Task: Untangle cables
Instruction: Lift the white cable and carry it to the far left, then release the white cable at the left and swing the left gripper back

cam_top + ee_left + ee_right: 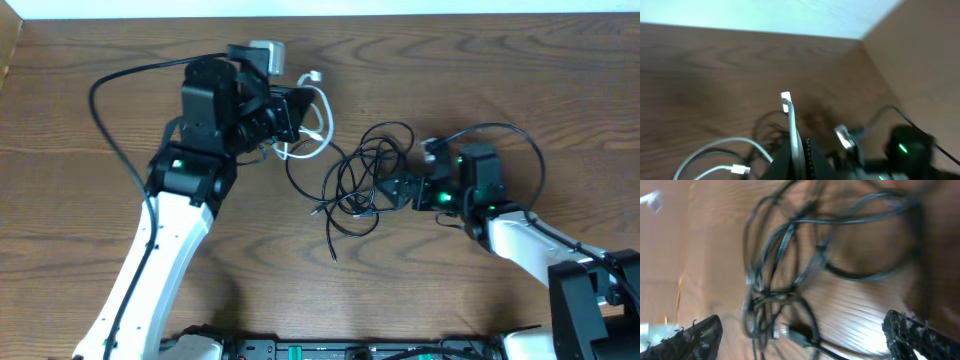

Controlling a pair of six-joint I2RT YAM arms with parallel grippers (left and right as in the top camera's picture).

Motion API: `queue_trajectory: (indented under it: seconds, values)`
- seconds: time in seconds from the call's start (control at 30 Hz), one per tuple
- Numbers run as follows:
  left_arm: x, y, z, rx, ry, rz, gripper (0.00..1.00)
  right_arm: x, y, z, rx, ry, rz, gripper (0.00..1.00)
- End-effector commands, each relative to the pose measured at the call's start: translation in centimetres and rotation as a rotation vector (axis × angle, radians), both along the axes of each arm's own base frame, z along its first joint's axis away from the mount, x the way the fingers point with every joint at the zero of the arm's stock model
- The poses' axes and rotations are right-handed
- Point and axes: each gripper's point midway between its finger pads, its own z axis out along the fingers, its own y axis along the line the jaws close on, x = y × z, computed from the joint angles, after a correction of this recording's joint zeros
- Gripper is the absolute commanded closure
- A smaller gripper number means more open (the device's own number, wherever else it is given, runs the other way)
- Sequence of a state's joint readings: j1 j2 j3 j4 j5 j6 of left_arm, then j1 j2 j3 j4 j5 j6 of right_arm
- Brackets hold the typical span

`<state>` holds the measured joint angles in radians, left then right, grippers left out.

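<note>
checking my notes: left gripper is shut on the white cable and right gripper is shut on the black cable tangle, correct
Not quite. The right gripper is open, not shut: the right wrist view shows its fingers wide apart with the black cable tangle lying loose between them. The left gripper is shut on the white cable, as you said.

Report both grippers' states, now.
Left gripper: shut on the white cable.
Right gripper: open, over the black cable, gripping nothing.
</note>
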<state>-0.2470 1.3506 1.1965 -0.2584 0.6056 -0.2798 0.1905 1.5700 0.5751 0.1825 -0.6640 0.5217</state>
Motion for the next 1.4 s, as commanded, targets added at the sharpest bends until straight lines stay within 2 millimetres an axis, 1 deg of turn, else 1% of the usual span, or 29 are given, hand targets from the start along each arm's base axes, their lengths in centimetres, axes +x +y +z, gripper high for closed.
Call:
queue_trajectory:
  seconds: [0.0, 0.1, 0.17, 0.23, 0.33, 0.43, 0.53, 0.6, 0.7, 0.77, 0.87, 0.9, 0.97, 1.03, 1.17, 1.27, 1.33, 1.37]
  values:
    - [-2.0, -2.7, 1.0, -0.087, 0.016, -0.188, 0.93, 0.3, -1.3, 0.6, 0.075, 0.053, -0.047, 0.01]
    - [-2.4, -3.8, 0.5, -0.088, 0.032, -0.222, 0.93, -0.1, -1.5, 2.3, 0.182, 0.047, 0.005, 0.01]
    - [-2.9, -4.7, 0.3, -0.087, 0.035, -0.246, 0.93, -0.2, -1.7, 3.5, 0.23, -0.009, 0.061, 0.01]
    - [-3.0, -5.3, 0.1, -0.075, 0.032, -0.249, 0.93, -0.4, -1.8, 4.3, 0.259, -0.045, 0.101, 0.01]
    - [-1.4, -4.4, -0.8, -0.002, 0.017, -0.132, 0.93, -0.4, -1.8, 4.1, 0.242, -0.064, 0.111, 0.01]
    - [1.1, -1.6, -1.7, 0.1, -0.01, 0.06, 0.93, 0.2, -2.3, 3.0, 0.159, -0.084, 0.079, 0.01]
    - [3.4, 2.4, -2.3, 0.207, -0.032, 0.27, 0.92, 1.0, -3.6, 1.4, 0.064, -0.061, -0.007, 0.01]
    - [4.5, 5.4, -2.5, 0.28, -0.047, 0.399, 0.92, 1.2, -4.1, 0.9, 0.032, -0.051, -0.035, 0.01]
    - [5.5, 9.9, -2.8, 0.363, -0.049, 0.572, 0.92, 1.4, -4.3, 0.7, 0.018, -0.052, -0.047, 0.01]
    - [6.0, 12.4, -3.2, 0.422, -0.052, 0.63, 0.92, 1.7, -4.8, 0.3, -0.013, -0.051, -0.074, 0.01]
    - [6.8, 16.4, -4.5, 0.495, -0.021, 0.724, 0.92, 1.8, -5.9, -0.8, -0.078, -0.024, -0.127, 0.01]
    - [7.0, 17.3, -5.1, 0.509, -0.004, 0.74, 0.93, 1.7, -6.3, -1.2, -0.097, -0.01, -0.142, 0.01]
    - [7.4, 19.5, -7.3, 0.537, 0.057, 0.773, 0.92, 1.7, -6.8, -1.6, -0.126, 0.004, -0.163, 0.01]
    - [7.6, 21.3, -10.1, 0.563, 0.135, 0.79, 0.93, 1.6, -6.9, -1.7, -0.13, 0.009, -0.166, 0.01]
    - [7.3, 24.5, -15.4, 0.616, 0.288, 0.815, 0.93, 1.6, -6.8, -1.7, -0.129, 0.01, -0.165, 0.01]
    - [6.6, 26.2, -18.5, 0.64, 0.386, 0.826, 0.92, 1.6, -6.8, -1.7, -0.13, 0.01, -0.166, 0.01]
    - [6.2, 27.2, -20.2, 0.651, 0.437, 0.834, 0.92, 1.6, -6.9, -1.8, -0.133, 0.009, -0.168, 0.01]
    - [6.1, 27.4, -20.6, 0.653, 0.45, 0.836, 0.92, 1.7, -7.0, -1.8, -0.136, 0.009, -0.171, 0.01]
